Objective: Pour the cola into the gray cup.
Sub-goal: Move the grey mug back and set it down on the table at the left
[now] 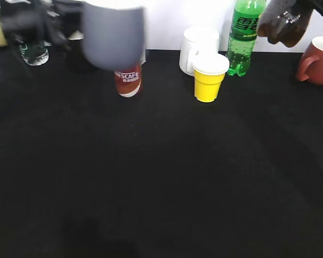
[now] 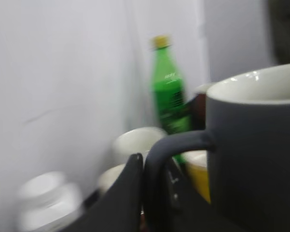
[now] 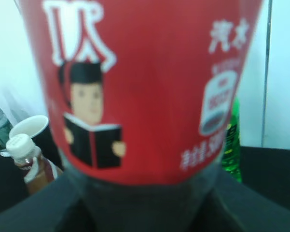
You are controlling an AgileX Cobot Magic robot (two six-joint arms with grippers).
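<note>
The gray cup hangs blurred in the air at the top left, above the table. In the left wrist view the gray cup is upright with its white inside showing. My left gripper is shut on its loop handle. The cola is held high at the top right, with dark liquid showing. In the right wrist view the cola's red label fills the frame. My right gripper is shut around the bottle's dark body below the label.
On the black table stand a Nescafe bottle, a white mug, a yellow cup, a green soda bottle and a reddish-brown mug. A clear glass vessel stands far left. A white wall runs behind.
</note>
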